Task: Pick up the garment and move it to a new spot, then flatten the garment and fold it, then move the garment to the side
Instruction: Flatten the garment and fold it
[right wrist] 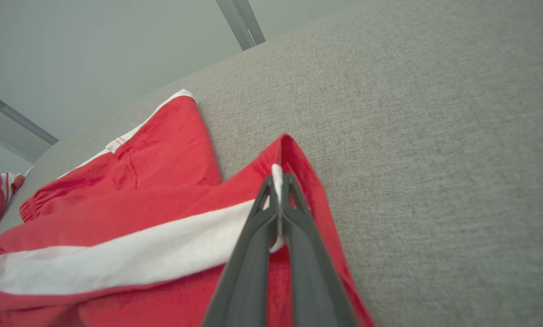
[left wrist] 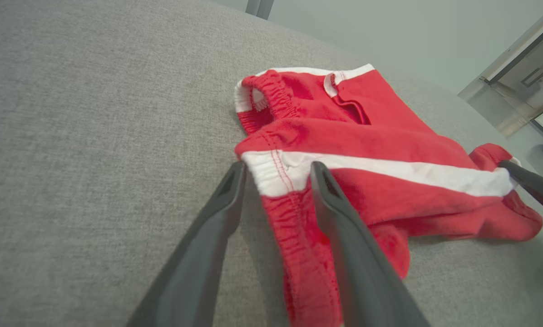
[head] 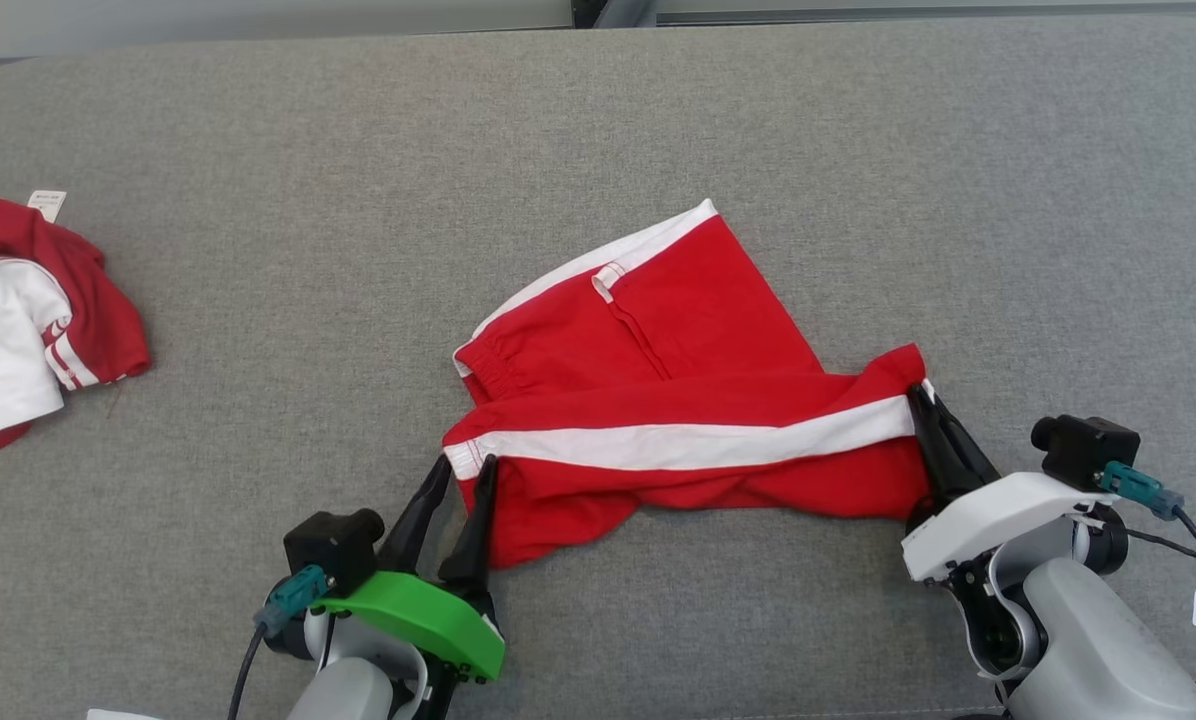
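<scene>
The garment [head: 678,400], a pair of red shorts in soft knit cloth with a white side stripe [head: 698,445] and a gathered elastic waistband [head: 488,365], is laid rumpled on a grey, coarsely woven surface [head: 258,150] and lies between the two grippers. The left gripper [head: 466,463] is held partly open. Its two long, tapered dark fingers are spread to either side of the stitched corner where the stripe ends, and the cloth there is not pinched. The right gripper [head: 926,400] is closed tight on the opposite end of the stripe, where a sliver of white cloth is squeezed between its flat fingers. Well out beyond the left gripper's outer side, a second garment [head: 28,320], red and white, is heaped in a crumpled mound.
</scene>
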`<state>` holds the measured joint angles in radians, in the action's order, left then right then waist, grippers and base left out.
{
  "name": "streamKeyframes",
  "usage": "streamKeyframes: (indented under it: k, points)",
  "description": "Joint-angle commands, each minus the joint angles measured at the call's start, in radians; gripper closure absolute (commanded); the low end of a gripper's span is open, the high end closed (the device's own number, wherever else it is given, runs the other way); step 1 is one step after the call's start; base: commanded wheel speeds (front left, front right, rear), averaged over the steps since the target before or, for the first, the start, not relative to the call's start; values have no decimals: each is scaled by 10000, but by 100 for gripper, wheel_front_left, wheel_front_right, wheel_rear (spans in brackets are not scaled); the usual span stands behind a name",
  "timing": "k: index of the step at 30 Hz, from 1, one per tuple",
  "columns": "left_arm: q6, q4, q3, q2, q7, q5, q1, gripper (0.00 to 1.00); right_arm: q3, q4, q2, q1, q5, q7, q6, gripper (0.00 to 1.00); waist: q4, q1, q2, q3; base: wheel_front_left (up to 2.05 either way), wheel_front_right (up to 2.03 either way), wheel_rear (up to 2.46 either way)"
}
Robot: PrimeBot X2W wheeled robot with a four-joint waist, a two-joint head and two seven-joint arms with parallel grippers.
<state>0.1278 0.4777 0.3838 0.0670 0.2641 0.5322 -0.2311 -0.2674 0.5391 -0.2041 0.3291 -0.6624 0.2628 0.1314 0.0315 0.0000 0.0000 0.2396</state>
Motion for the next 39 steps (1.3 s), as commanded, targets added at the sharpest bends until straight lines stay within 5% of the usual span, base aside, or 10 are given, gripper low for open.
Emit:
streamKeyframes:
  k: [1,2,4,6,8,17,23,31,39]
  points:
    - [47,8,-7,49,3,86,21,44,-5,-8,-5,-119,59,27,-15,100,-14,0,0,-8,0,0,0]
    - [47,35,14,50,3,92,9,22,-18,-5,-2,-113,50,27,-15,100,-26,0,0,-12,0,0,0]
    - [47,84,48,72,3,106,-53,24,-30,-19,-1,-85,33,27,-15,100,-51,0,0,-4,0,0,0]
    - [47,150,85,82,3,116,-132,50,-53,-39,9,-39,33,27,-15,100,-82,0,0,8,0,0,0]
    - [47,183,166,87,3,175,-209,100,-72,-45,6,-3,26,27,-15,100,-110,0,0,9,0,0,0]
    - [47,-544,-169,326,3,-34,-323,100,91,-765,-112,39,247,27,-13,100,-138,0,0,-281,0,0,0]
    - [38,-1505,160,1566,5,-98,-2225,100,473,-2111,-643,1290,518,27,-13,100,-132,0,0,-462,0,0,0]
    - [15,-851,1659,3468,-365,559,-7427,100,-197,-1613,-1536,5332,1449,22,-15,100,-391,0,0,475,0,0,0]
    - [14,579,2999,3730,-310,639,-12055,100,-506,516,-1952,10070,3026,-45,-16,100,-616,0,0,2846,0,0,0]
